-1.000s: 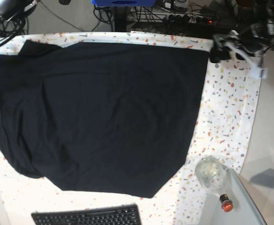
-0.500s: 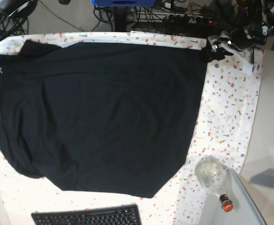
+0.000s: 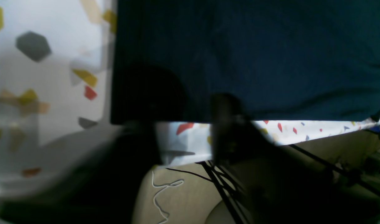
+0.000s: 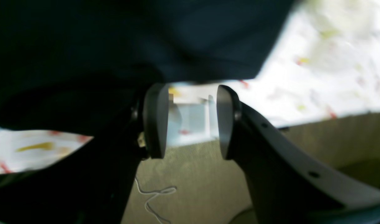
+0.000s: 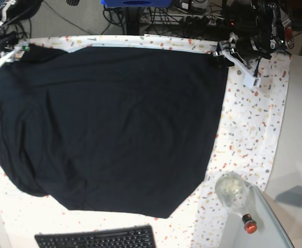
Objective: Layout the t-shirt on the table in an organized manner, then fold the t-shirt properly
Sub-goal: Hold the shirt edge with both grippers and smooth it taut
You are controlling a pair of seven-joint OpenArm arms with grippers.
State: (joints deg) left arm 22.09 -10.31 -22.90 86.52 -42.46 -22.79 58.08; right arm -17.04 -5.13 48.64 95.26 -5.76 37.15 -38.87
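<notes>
The black t-shirt (image 5: 115,124) lies spread flat over most of the speckled table (image 5: 254,124). The left gripper (image 5: 219,56) sits right at the shirt's far corner, fingers straddling the hem; how tightly it pinches, I can't tell. Opposite, the right gripper (image 4: 187,121) stands parted and empty, just off the shirt's edge.

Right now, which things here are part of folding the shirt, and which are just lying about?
Part of the job: the t-shirt, the table, the left gripper at the shirt's corner, the right gripper.

Lying about: the keyboard, the clear bottle with a red cap.
</notes>
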